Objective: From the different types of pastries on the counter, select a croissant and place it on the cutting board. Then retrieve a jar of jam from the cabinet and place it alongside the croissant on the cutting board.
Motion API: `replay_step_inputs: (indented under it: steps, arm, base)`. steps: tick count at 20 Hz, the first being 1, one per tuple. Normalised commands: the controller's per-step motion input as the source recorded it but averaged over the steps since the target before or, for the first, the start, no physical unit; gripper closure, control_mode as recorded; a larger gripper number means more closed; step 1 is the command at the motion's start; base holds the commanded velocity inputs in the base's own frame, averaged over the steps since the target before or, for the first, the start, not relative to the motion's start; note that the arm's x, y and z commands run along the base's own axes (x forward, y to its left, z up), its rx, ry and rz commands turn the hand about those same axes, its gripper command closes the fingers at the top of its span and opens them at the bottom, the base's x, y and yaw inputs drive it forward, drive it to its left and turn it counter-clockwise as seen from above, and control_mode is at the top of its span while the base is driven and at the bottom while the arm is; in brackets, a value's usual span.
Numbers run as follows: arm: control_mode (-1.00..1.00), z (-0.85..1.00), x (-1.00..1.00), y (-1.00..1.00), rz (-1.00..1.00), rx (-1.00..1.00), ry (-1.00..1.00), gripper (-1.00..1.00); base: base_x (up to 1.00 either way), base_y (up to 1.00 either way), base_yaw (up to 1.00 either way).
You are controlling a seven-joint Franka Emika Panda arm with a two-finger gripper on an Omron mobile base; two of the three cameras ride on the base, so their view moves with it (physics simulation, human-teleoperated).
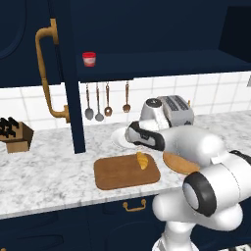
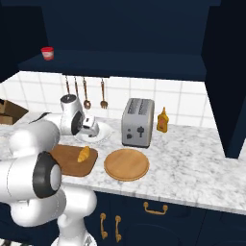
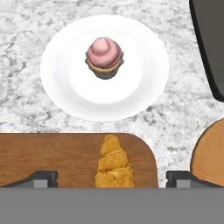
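The golden croissant (image 3: 113, 164) lies on the brown cutting board (image 3: 52, 157), near its right end. My gripper (image 3: 111, 177) hangs well above it, open, one fingertip on either side and neither touching it. From the base views the croissant (image 1: 142, 160) (image 2: 83, 153) rests free on the board (image 1: 117, 175) (image 2: 65, 161), under the hand (image 1: 140, 147) (image 2: 86, 132). The pink-frosted cupcake (image 3: 104, 57) stands on a white plate (image 3: 65, 87) beyond the board. The jar of jam (image 1: 88, 59) (image 2: 47, 53), with its red lid, sits on the shelf of the open cabinet (image 1: 147, 63).
The cabinet door (image 1: 73, 112) stands swung open over the counter, its brass handle (image 1: 46, 73) facing out. A round wooden plate (image 1: 179, 164) (image 2: 127, 164) lies right of the board. Behind are a toaster (image 1: 169, 110) (image 2: 138, 122), a yellow bottle (image 2: 163, 120), hanging utensils (image 1: 98, 103) and a knife block (image 1: 14, 133).
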Motion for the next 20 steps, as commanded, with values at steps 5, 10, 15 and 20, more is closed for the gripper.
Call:
replay_step_inputs:
  steps: [5, 10, 15, 20]
  arm:
    - [-1.0, 1.0, -0.24, -0.03, 0.03, 0.06, -0.05, -1.0]
    - [-1.0, 1.0, -0.19, 0.0, 0.06, 0.0, -0.25, -1.0]
    - [-1.0, 0.91, -0.11, 0.0, 0.16, 0.0, -0.17, -1.0]
    - [-1.0, 1.0, -0.05, 0.0, 0.21, 0.0, -0.11, -1.0]
  base:
    - [0.0, 0.0, 0.0]
    - [0.0, 0.0, 0.0]
    - [0.0, 0.0, 0.0]
    - [0.0, 0.0, 0.0]
